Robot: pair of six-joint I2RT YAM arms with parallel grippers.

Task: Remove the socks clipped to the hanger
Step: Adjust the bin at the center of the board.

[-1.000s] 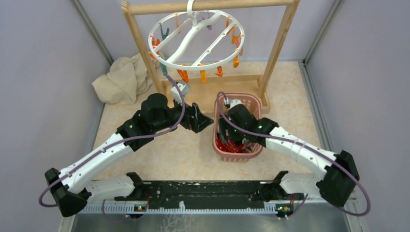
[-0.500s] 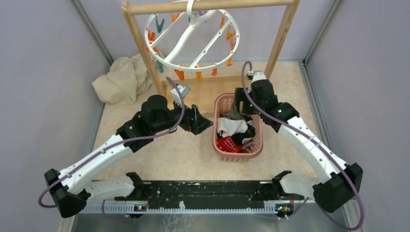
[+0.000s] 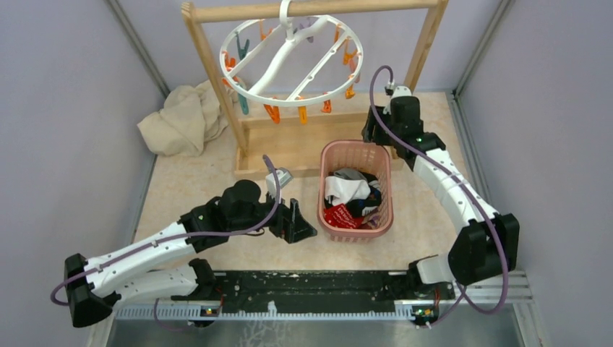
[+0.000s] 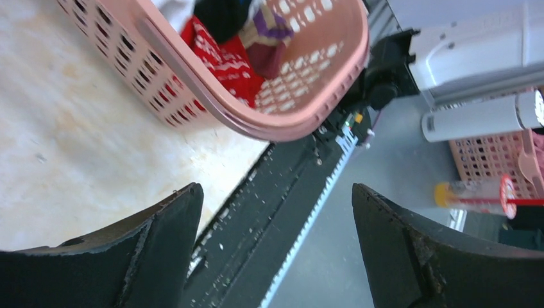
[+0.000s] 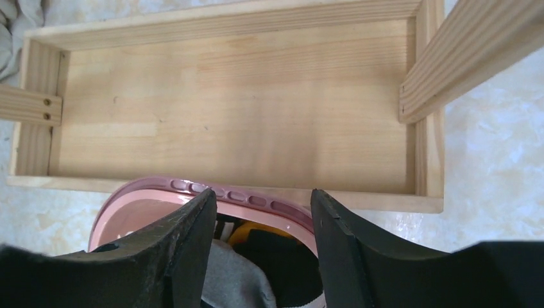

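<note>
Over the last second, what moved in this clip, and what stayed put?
The right gripper rose out of the pink basket, open and empty, and drew back toward the wooden rack's right post. The left gripper, open, pulled back to the basket's near left side. The hanger swung, then settled. The basket, the socks in it and the beige cloth stayed put.

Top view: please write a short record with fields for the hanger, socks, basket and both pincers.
hanger: hangs from the rack bar, no sock seen on its clips
socks: piled in the basket
basket: just in front of the rack base
left pincer: open, empty, beside the basket
right pincer: open, empty, above the basket's far rim
</note>
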